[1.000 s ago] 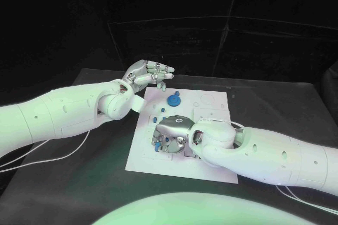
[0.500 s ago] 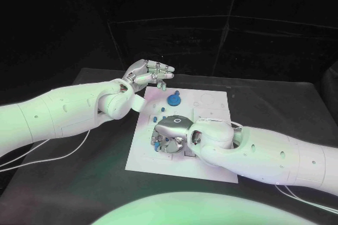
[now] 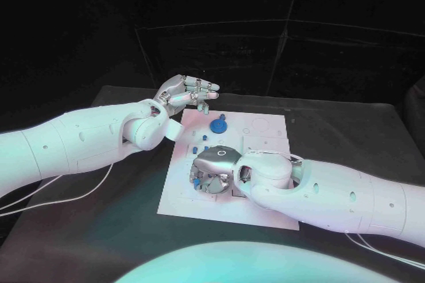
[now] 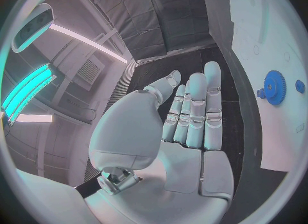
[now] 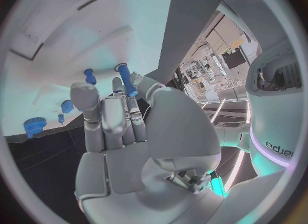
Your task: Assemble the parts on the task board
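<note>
The task board (image 3: pixel 266 203), a white plate, was seen at the middle of the black table (image 3: pixel 354 129), with the right hand (image 3: pixel 212 169) lowered over its centre. In the right wrist view a blue peg (image 5: pixel 128 79) was pinched at the fingertips (image 5: pixel 118 86), its end set in a hole in the board. At about twelve o'clock on the board stood a blue gear (image 3: pixel 218 125), with smaller blue parts (image 3: pixel 204 137) scattered below it towards the right hand. The left hand (image 3: pixel 184 93) was raised off the board's eleven o'clock corner, nothing held, its fingers stretched out side by side in the left wrist view. No writing could be read on the board; part of a maker's mark could be made out on the robot's own casing. Against the frame a second earlier, the right hand had hardly been moved, while the left hand was left as it had been.
</note>
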